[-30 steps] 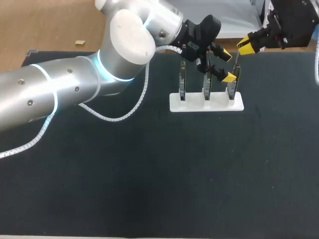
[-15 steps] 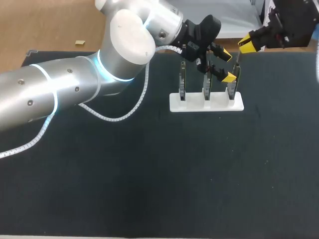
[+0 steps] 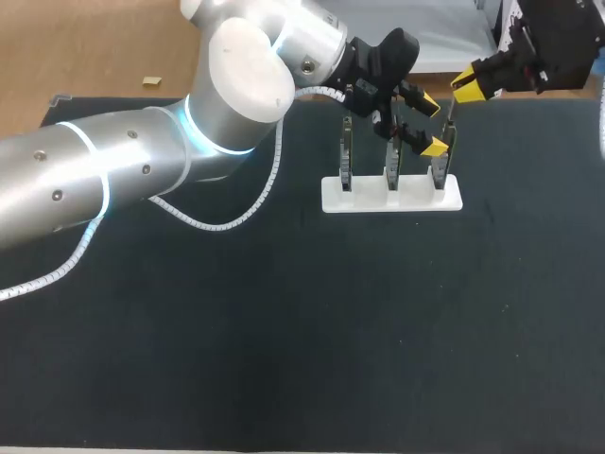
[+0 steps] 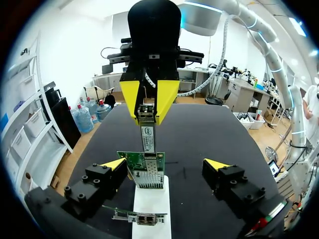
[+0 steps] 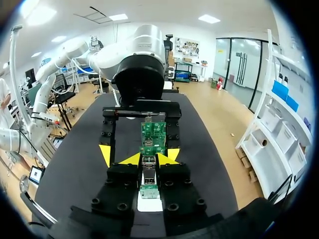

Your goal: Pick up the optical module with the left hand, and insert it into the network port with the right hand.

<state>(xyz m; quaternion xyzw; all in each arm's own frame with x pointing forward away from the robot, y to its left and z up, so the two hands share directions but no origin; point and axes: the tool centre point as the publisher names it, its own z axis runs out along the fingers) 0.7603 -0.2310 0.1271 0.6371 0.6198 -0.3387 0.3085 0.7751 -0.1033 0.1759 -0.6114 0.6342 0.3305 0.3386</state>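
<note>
A white stand point(image 3: 392, 197) holds three upright green network cards. My right gripper point(image 3: 465, 87) hangs above the rightmost card point(image 3: 440, 172), shut on the slim optical module point(image 3: 451, 118), which points down at the card's port. In the left wrist view the right gripper point(image 4: 149, 102) holds the module point(image 4: 147, 137) just above the card point(image 4: 145, 170). My left gripper point(image 4: 165, 167) is open, one finger on each side of that card without touching it; it sits above the stand point(image 3: 430, 125). In the right wrist view the module point(image 5: 148, 175) lies between my right gripper's fingers point(image 5: 148, 160), over the card point(image 5: 153, 135).
The stand point(image 4: 150, 203) sits on a black mat point(image 3: 302, 322) that covers the table. The other two cards point(image 3: 347, 156) point(image 3: 391, 168) stand to the left of the rightmost one. My left arm's big elbow point(image 3: 236, 85) looms over the mat's back left.
My right gripper has edged slightly up with the module in it. The left arm has not moved.
</note>
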